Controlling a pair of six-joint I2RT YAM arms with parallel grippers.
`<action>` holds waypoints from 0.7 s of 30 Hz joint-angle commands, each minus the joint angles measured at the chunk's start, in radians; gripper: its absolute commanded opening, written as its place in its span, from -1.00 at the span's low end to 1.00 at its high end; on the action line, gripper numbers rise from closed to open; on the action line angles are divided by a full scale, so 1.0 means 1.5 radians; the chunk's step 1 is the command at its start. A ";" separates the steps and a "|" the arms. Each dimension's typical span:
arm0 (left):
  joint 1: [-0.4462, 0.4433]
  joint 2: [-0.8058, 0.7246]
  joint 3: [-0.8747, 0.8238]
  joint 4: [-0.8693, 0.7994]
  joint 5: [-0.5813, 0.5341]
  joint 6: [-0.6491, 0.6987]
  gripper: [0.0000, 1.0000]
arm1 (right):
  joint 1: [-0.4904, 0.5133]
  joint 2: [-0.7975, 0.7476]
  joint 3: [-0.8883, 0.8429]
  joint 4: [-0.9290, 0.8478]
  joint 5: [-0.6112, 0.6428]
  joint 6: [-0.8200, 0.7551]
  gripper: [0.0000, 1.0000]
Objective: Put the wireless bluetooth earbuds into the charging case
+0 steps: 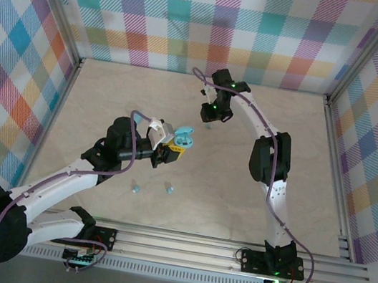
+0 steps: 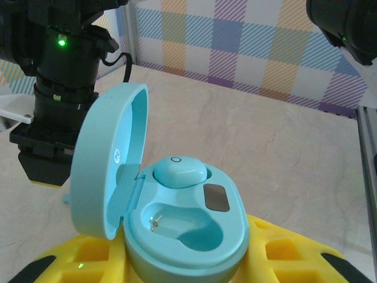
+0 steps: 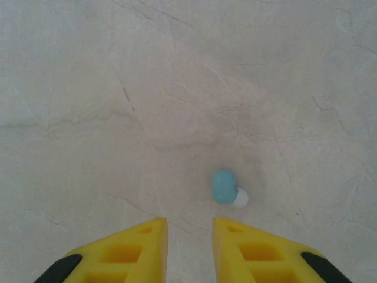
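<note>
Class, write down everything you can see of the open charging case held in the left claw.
The charging case is a light-blue, smooth, plastic-looking oval shell. Its hinged lid stands open to the left. One earbud sits in the far socket; the near socket is empty, and a dark rectangular patch lies beside them. The left claw grips the base between yellow fingers, with the cavity facing up.
</note>
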 commanded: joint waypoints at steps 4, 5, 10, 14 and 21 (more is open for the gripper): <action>-0.006 0.050 0.018 0.048 -0.007 -0.033 -1.00 | -0.012 0.014 0.021 -0.007 -0.023 -0.009 -0.40; -0.006 0.059 0.032 0.027 -0.009 -0.030 -1.00 | -0.012 0.018 0.025 -0.009 -0.010 -0.010 -0.39; -0.006 0.076 0.057 0.029 -0.005 -0.021 -1.00 | -0.022 0.034 0.043 -0.014 -0.004 -0.041 -0.33; -0.006 0.080 0.079 -0.004 -0.010 0.001 -1.00 | -0.027 0.056 0.059 -0.018 -0.010 -0.049 -0.27; -0.006 0.096 0.077 0.045 -0.014 -0.037 -0.99 | -0.027 0.083 0.076 -0.021 -0.004 -0.039 -0.23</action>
